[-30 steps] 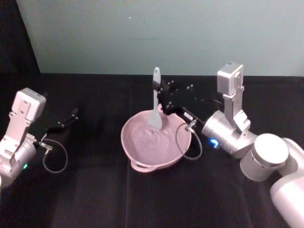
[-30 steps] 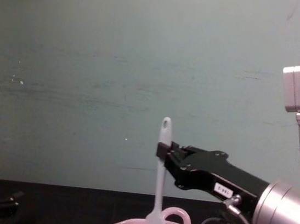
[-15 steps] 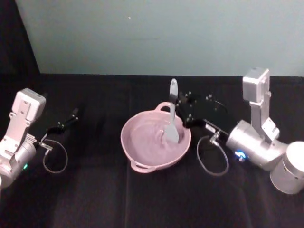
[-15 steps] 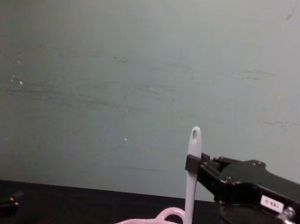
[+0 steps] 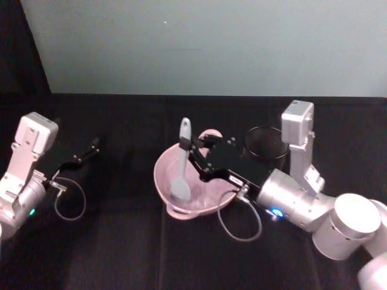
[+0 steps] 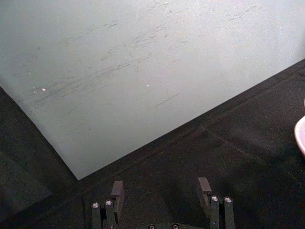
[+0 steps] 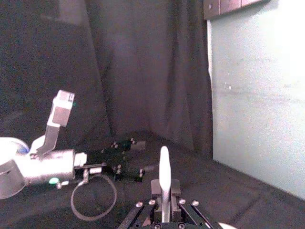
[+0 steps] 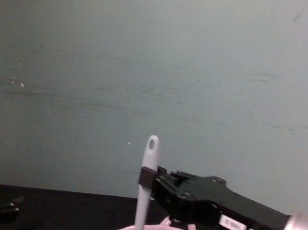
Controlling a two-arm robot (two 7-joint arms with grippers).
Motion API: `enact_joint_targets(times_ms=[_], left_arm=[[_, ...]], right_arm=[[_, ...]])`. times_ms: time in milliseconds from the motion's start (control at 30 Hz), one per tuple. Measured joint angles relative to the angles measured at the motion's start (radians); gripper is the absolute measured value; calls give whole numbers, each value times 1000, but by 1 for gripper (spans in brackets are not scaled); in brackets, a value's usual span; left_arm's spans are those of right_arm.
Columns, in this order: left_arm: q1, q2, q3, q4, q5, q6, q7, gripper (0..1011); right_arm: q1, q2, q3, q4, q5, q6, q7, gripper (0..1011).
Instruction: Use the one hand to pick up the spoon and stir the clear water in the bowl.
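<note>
1. R gripper [image 5: 193,151] sits over the bowl, fingers clenched on the spoon's handle, gripping just under the hole end; chest view [image 8: 147,177] and R wrist view [image 7: 164,188] show the same pinch
2. Spoon [image 5: 182,162] at the gripper's tip, approx upright w/ slight tilt; the holed tip sticks up above the fingers, the flat head hangs below them, down inside the bowl; can't tell if it touches water
3. Bowl [image 5: 205,196], pink, directly under the gripper; the gripper's black body crosses the rim from the robot's R side; one small loop on the near rim, another on the far rim behind the gripper
4. Black mesh cup [image 5: 265,145] just behind the gripper's body, wall side, near the bowl
5. L gripper [image 5: 94,145] well off to the R gripper's L, apart from the bowl, fingers spread w/ nothing between them [image 6: 160,188], low over the black table [image 5: 121,241]
6. Pale green wall [image 5: 211,42] farthest back
</note>
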Motion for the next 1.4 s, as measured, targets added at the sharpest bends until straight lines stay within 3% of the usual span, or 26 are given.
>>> enact_joint_targets(times_ms=[167,333,533,633,867,933,1133,1400], left_arm=[[0,0,0,0,0,0,0,1011],[0,0,0,0,0,0,0,1011],[0,0,0,0,0,0,0,1011],[0,0,0,0,0,0,0,1011],[0,0,0,0,0,0,0,1011],[0,0,0,0,0,0,0,1011],[0,0,0,0,0,0,0,1011],[0,0,0,0,0,0,0,1011]], right_arm=[[55,-60,-17,96,-40,-70,-31,109],[107,-107,-4,197,-103,-141,-88,109],[123,-111,29,232,-156,-180,-141,109],[117,-97,42,218,-161,-170,-144,109],[52,-24,79,102,-134,-88,-106,109],[10,13,86,33,-97,-39,-67,109],[-51,53,79,-59,-18,9,-1,109],[-47,29,25,-69,6,-26,30,109]])
